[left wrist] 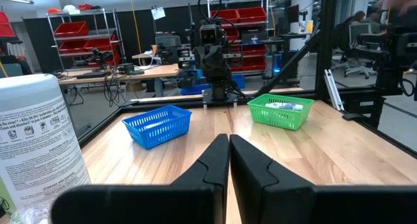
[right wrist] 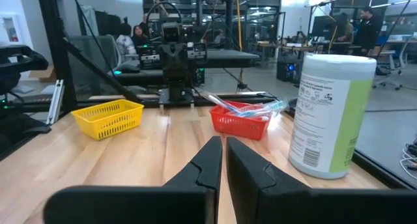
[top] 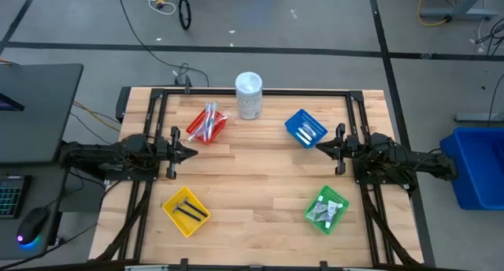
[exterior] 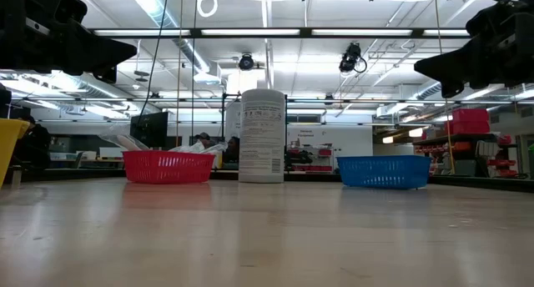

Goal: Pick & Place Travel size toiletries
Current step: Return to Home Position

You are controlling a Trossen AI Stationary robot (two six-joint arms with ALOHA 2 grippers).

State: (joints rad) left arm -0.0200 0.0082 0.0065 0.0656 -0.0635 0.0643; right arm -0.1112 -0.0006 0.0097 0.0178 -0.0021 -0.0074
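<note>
High view: you find the travel size toiletries [top: 324, 211] lying in four baskets on the wooden table [top: 260, 176].

- Pale-blue and white sticks [top: 209, 121] lie in the red basket [top: 207, 128], upper left of centre.
- White tubes [top: 305, 131] lie in the blue basket [top: 305, 129], upper right of centre.
- Thin black pieces [top: 187, 209] lie in the yellow basket [top: 186, 211], lower left.
- Grey and white items [top: 326, 208] lie in the green basket [top: 327, 210], lower right. Which are packets and which are tubes you cannot tell.

The white cylindrical container [top: 249, 95] stands upright at the upper middle of the table, between the red and blue baskets and apart from both.

The left gripper [top: 193, 153] sits at the left of the frame, pointing toward the centre, just below the red basket. Its wrist view shows the two fingers pressed together at the tips [left wrist: 229, 140] with nothing between them.

The right gripper [top: 319, 147] mirrors it at the right of the frame, just below the blue basket. Its fingers meet in the same way [right wrist: 223, 142] and hold nothing.

Low view: both arms hang dark at the upper corners, above the tabletop. The red basket [exterior: 167, 166], the container [exterior: 262, 137] and the blue basket [exterior: 384, 171] stand in a row behind.
</note>
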